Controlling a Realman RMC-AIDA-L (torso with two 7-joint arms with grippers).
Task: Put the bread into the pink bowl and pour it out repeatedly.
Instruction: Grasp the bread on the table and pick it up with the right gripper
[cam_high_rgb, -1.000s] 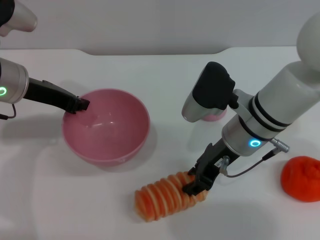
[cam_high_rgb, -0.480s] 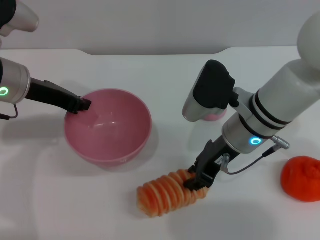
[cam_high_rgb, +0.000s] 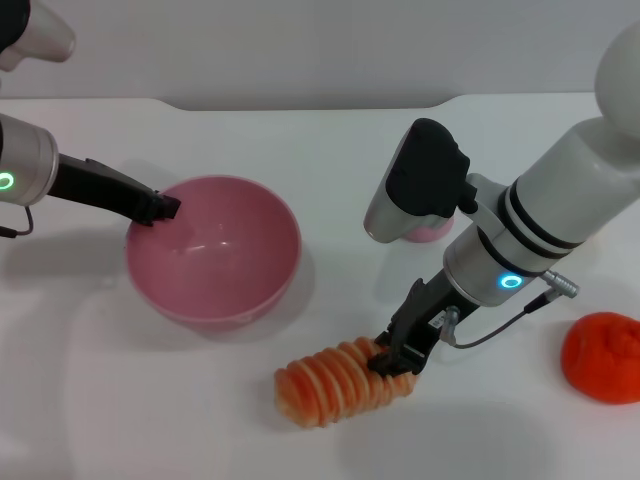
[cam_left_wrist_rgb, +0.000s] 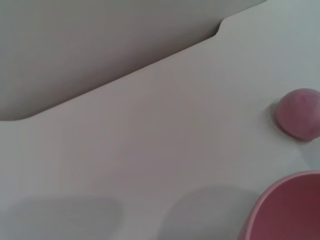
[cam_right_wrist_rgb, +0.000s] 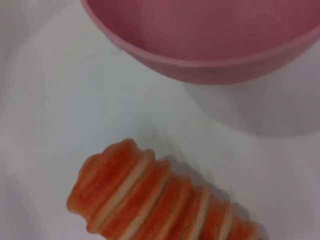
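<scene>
One pink bowl (cam_high_rgb: 213, 252) is seen on the white table (cam_high_rgb: 300, 150), to the robot's left of centre. Its smooth, glossy inside holds no food; only the tip of the left gripper (cam_high_rgb: 160, 208) is set at its left rim, one finger (cam_high_rgb: 152, 219) apparently inside the wall and the other outside. The rim seems to be pinched between them, though the contact is too small in the head view to be certain.

One bread (cam_high_rgb: 340, 381) is found on the table, outside the bowl and just in front of it, toward the robot's right. It is a long ridged loaf, striped orange and cream, lying tilted with its right end raised a little. That right end is clamped in the right gripper (cam_high_rgb: 395, 362), whose dark fingers are closed on the loaf from above. In the right wrist view the ridges are shown plainly as alternating orange ribs and pale grooves, with the bowl's outer wall close beyond the loaf's free end.

Two further items are counted. A small pink ball (cam_left_wrist_rgb: 299, 114) sits on the table behind the right arm, well apart from the bowl, and is mostly hidden in the head view. A red-orange lump (cam_high_rgb: 602, 357) lies at the far right.
</scene>
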